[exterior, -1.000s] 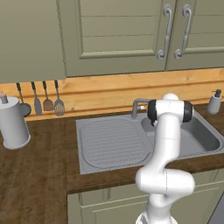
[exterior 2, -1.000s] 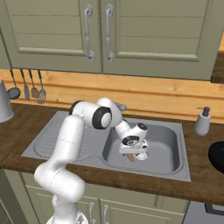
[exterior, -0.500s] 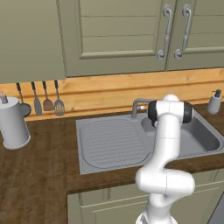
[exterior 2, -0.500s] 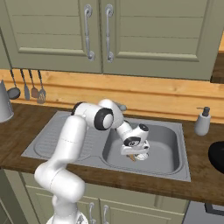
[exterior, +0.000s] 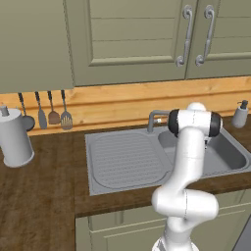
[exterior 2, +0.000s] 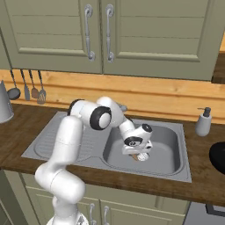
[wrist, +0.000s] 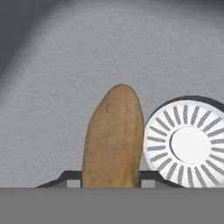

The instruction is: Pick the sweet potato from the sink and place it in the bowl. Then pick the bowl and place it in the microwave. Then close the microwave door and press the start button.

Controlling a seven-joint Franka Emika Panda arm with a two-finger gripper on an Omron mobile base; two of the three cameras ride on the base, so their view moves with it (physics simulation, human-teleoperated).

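stage: first step of the task, the pick from the sink [exterior 2: 180, 132]; by the look of it the sweet potato is just being lifted, and the placing in the bowl, the move to the microwave, the door and the start button are all left to do.
sweet potato: is held just above the grey floor of the basin, just beside the round drain [wrist: 190, 144]; in the hand view the sweet potato [wrist: 114, 138] stands lengthwise between the two finger tips; in the right base view a small orange-brown patch [exterior 2: 141, 155] shows under the hand.
gripper: the gripper [wrist: 110, 180] is low in the basin, its tips one on each side of the tuber's near end and right against its flanks; they already clamp it.
bowl: a dark rounded edge [exterior 2: 218, 158] at the right border of the right base view, on the counter, is probably the bowl; well apart from the sink.
right base view: shows the arm reaching down into the basin, the hand near its floor, and the soap bottle [exterior 2: 203, 122] behind.
left base view: the arm's own links hide the hand and tuber; it adds the ribbed drainboard [exterior: 125, 159] and the hanging utensils [exterior: 53, 112].
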